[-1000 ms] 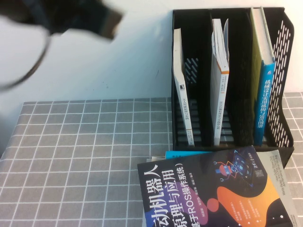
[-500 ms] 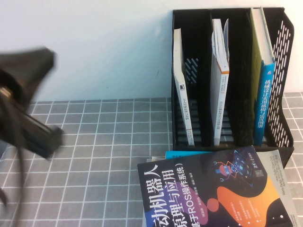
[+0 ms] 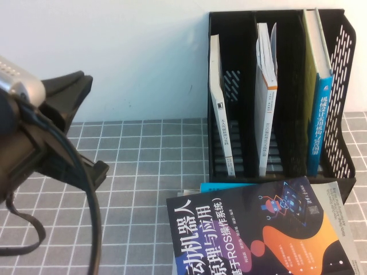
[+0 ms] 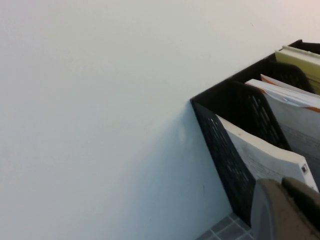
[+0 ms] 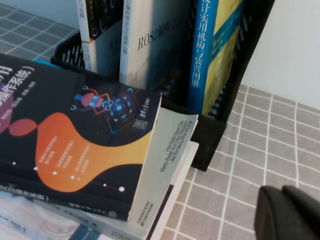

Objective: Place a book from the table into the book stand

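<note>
**Book already standing in the stand; left arm close to camera**

High view: I see the book (image 3: 322,123), pale yellow-green with a blue spine, upright in the right-hand slot of the book stand (image 3: 344,74), leaning on the perforated outer wall. Two thin white books (image 3: 221,109) occupy the other slots. On the table (image 3: 143,172) in front of the stand lies a dark navy book (image 3: 258,235) atop a small pile. The left arm (image 3: 40,143) fills the left of this view, cable looping below it; its dark gripper is something I can make out here.

Left wrist view: mostly bare wall, with the stand's far corner and book tops. A rounded grey piece of the left gripper (image 4: 285,210) shows at the edge, and I cannot tell whether it is released or clenched.

Right wrist view: the right gripper (image 5: 290,212) sits well above the table beside the stand's outer corner; I cannot tell its state either.

My worry: the navy book's pile butts against the stand's base, so a careless sweep by either arm could shove the pile, nudge the stand, and tip the leaning book.
</note>
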Controlling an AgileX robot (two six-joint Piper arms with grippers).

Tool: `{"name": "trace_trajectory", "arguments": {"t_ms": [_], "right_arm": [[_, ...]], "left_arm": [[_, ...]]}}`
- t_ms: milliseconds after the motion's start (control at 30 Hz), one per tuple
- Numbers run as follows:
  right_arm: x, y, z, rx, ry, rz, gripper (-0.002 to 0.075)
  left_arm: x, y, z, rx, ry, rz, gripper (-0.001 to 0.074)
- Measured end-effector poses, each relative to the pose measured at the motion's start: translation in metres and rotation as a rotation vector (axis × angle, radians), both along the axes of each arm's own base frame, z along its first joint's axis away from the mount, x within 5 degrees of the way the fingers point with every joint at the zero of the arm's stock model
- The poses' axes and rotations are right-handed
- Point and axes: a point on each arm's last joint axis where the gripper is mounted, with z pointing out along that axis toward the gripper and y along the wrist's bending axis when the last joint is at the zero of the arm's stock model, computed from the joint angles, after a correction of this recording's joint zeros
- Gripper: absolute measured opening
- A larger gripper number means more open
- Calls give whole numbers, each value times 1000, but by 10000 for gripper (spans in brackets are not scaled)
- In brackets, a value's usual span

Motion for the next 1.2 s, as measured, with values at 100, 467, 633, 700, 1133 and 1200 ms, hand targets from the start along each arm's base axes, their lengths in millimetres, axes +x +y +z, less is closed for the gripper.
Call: {"name": "trace_trajectory", "arguments": {"t_ms": [100,467,633,700,1133,1200], "right_arm": [[0,0,0,1,-4,0,-3],[0,0,0,2,-4,-1,-3],[0,0,0,2,-4,-1,-3],[0,0,0,2,-4,-1,-3],[0,1,0,16,-2,4,-3],[0,1,1,20,-2,5,-3]], "left_arm": [[0,0,2,44,-50,4,-1],[0,0,3,55,-65,0,-1],[0,0,3,57,-67,-2,-2],[1,1,3,61,-68,13,-2],[-24,62,14,-5,210,251,-3],[-31,74,10,29,270,287,-3]]}}
